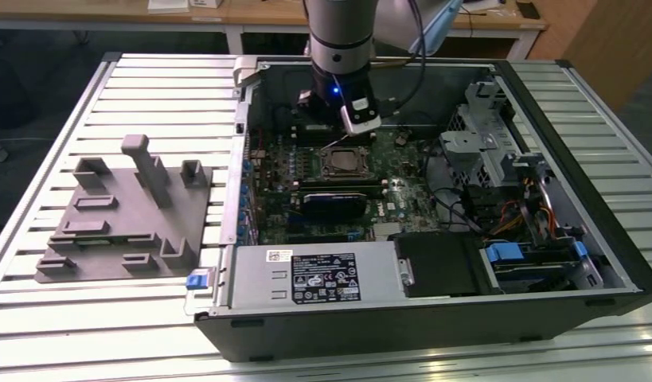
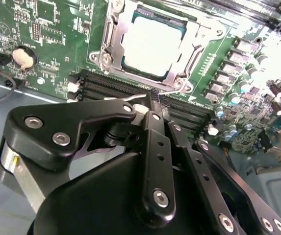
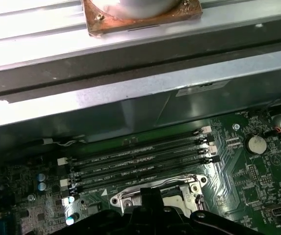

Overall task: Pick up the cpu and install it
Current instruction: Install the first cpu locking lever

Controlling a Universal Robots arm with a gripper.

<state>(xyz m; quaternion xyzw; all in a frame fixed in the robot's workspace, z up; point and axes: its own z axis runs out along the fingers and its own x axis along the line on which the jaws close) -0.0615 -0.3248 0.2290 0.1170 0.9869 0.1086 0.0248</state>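
Slatted table [image 1: 145,95], open case [image 1: 432,318]. We see the tool [image 2: 152,97] pressed together, empty; cpu [image 2: 152,41] sits in socket [image 2: 112,34] just beyond its tips.

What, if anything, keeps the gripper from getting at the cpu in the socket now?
Probably nothing, so yes. The gripper hangs by the memory slots beside the socket, and the cpu lies bare from above. That socket frames it closely, which might hinder gripping its edges.

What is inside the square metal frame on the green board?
The cpu, pale silver top up, sits inside the frame; whatever lies under it is covered.
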